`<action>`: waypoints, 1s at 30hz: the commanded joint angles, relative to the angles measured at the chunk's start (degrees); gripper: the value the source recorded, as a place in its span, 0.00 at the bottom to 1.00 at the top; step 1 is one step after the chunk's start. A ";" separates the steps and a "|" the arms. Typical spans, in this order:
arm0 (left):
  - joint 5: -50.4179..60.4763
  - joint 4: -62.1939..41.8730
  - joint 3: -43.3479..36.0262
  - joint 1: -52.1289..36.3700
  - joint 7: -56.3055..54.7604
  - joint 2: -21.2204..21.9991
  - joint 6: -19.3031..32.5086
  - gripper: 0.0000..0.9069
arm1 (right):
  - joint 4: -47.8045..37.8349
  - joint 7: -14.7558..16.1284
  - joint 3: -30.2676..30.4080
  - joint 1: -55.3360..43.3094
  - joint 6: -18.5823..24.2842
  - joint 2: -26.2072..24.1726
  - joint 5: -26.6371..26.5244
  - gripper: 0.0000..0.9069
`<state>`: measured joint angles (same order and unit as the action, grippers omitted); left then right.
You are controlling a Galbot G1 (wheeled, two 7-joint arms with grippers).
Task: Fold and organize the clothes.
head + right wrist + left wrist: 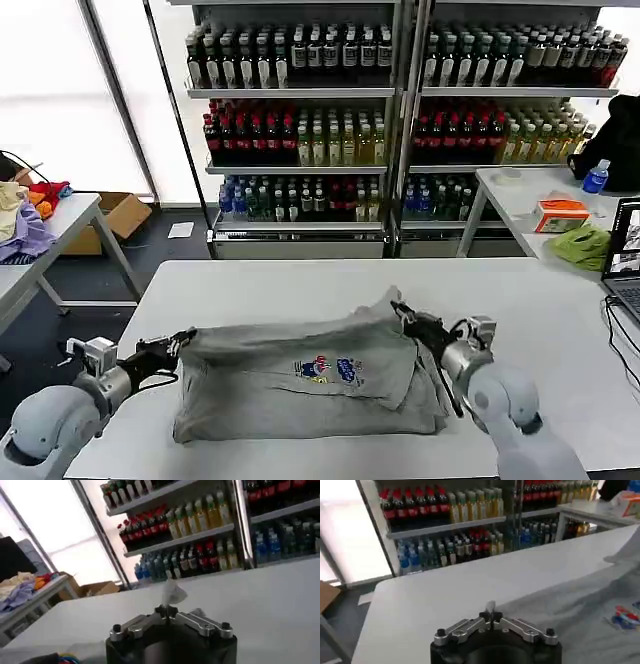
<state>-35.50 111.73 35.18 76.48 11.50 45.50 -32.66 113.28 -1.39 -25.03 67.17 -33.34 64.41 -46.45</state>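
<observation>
The grey shirt is lying in the middle of the white table, partly folded, with its small multicoloured chest print facing up. The left gripper is pinching the shirt's far-left corner, fingers closed together on a thin edge of fabric; the left wrist view is showing a sliver of cloth standing up between the closed fingertips. The right gripper is holding the opposite upper corner likewise, a small tuft of grey cloth poking out of its shut fingers.

The shirt is looking light and limp (a soft knit, probably cotton jersey, though the weave is hard to make out), matte, sagging in loose folds between the two holds. It is likely to droop and slide rather than hold a crease, so corners and hems are the sensible places to grip, keeping the span taut. There seems to be more grey cloth layered beneath it.
</observation>
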 commanded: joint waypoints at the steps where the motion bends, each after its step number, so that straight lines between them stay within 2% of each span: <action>1: 5.09 10.26 7.92 19.64 0.49 0.67 -0.41 0.01 | 13.50 -1.99 -6.20 19.97 0.06 -2.75 -0.52 0.00; 3: 7.31 10.77 7.68 21.75 1.20 1.34 -0.38 0.01 | 14.14 -2.31 -6.05 21.63 0.06 -2.88 0.28 0.00; 4: 8.78 10.85 7.54 22.66 2.54 1.98 -0.37 0.22 | 14.40 -2.96 -5.76 23.19 0.09 -2.85 0.13 0.00; 5: 10.44 11.10 7.25 23.12 2.93 2.56 -0.37 0.53 | 14.24 -3.76 -5.54 23.77 0.09 -2.47 -0.06 0.00; 6: 10.84 11.23 7.09 23.11 2.51 2.98 -0.37 1.00 | 14.13 -4.07 -5.45 23.86 0.11 -2.11 -0.37 1.00; 10: 14.03 13.06 6.16 21.84 2.62 4.34 -0.41 1.00 | 14.01 -3.62 -6.06 23.52 0.20 -0.64 -0.81 1.00; 14: 12.74 15.57 8.81 20.09 0.56 5.35 -0.40 1.00 | 14.87 0.17 -8.83 22.39 1.42 -0.38 1.66 1.00; 15: 11.85 16.59 10.27 20.07 0.15 5.73 -0.41 1.00 | 14.82 1.57 -9.42 22.35 3.68 -0.57 3.45 1.00; 17: 9.46 17.96 12.94 20.52 -0.49 7.11 -0.36 1.00 | 13.53 6.30 -11.28 22.43 11.03 -0.58 11.85 1.00; 19: 8.28 18.85 14.10 21.15 -2.10 8.34 -0.21 1.00 | 11.36 9.24 -12.67 22.56 17.82 -0.49 18.90 1.00; 20: 7.69 19.20 14.17 21.79 -2.63 9.29 0.12 1.00 | 10.67 10.43 -13.22 22.59 19.61 -0.35 20.75 1.00; 21: 7.47 19.26 13.80 22.53 -3.12 10.27 0.73 1.00 | 9.54 11.83 -14.00 22.77 23.50 -0.06 23.26 1.00; 26: 8.35 17.54 6.18 23.38 -9.01 17.86 3.42 1.00 | 7.62 10.46 -15.93 23.73 25.17 2.40 21.41 1.00; 30: 10.81 13.63 0.76 20.64 -15.09 23.84 5.44 1.00 | 7.78 9.02 -16.30 25.84 25.50 3.50 20.97 1.00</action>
<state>-26.84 127.41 43.75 97.36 7.39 56.59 -30.86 122.62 5.19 -38.23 89.84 -15.87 66.01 -31.57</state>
